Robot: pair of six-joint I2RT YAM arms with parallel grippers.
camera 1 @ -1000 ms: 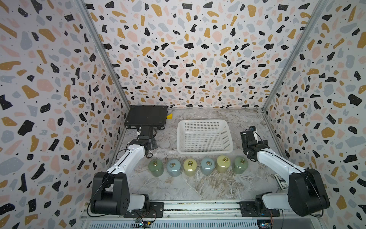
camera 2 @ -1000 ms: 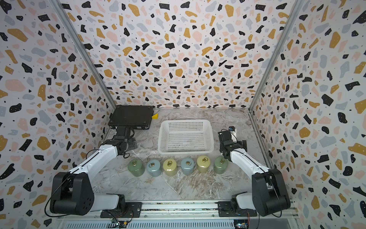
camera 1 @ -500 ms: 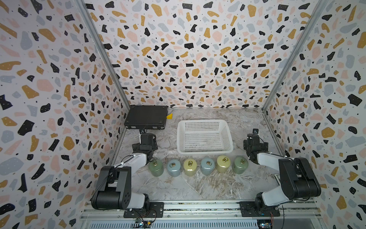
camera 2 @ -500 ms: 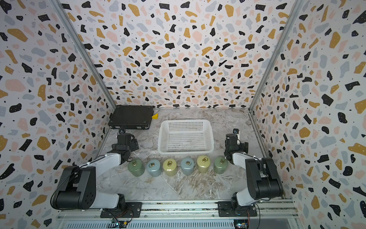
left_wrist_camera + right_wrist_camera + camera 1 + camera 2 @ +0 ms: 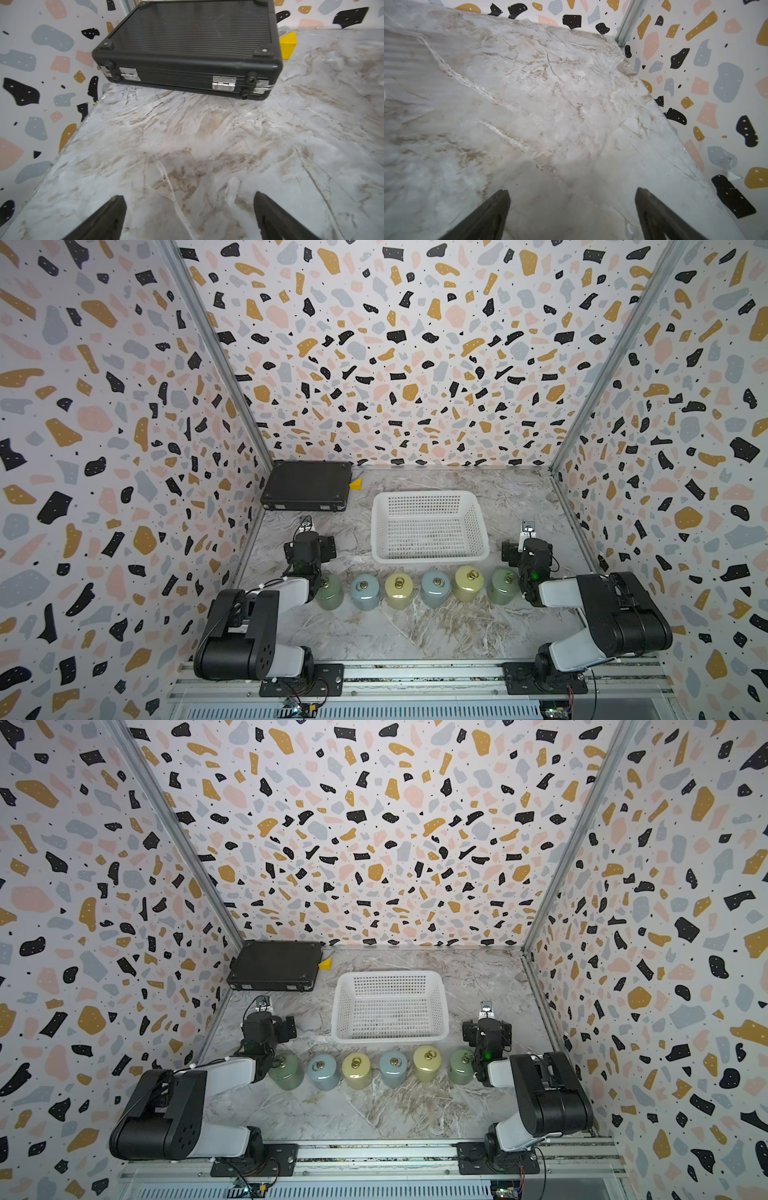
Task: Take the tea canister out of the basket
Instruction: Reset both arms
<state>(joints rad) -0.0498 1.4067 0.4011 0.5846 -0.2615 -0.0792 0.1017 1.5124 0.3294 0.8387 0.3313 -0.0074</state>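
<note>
- Both claws had turned nearly in place in both top views since a second earlier, on either side of the basket [image 5: 429, 559].
- We saw the left claw [image 5: 188, 194] and right claw [image 5: 571, 189] with jaws wide apart, empty, over the bare desk [image 5: 529, 93].
- We found the basket empty; six tea canisters [image 5: 435, 588] stood upright in a row just below it in frame.
- That row lay below both claws, which pointed up-frame; we judged the task done.

A closed black case [image 5: 306, 485] lies flat, a yellow block [image 5: 356, 484] just beside it.
</note>
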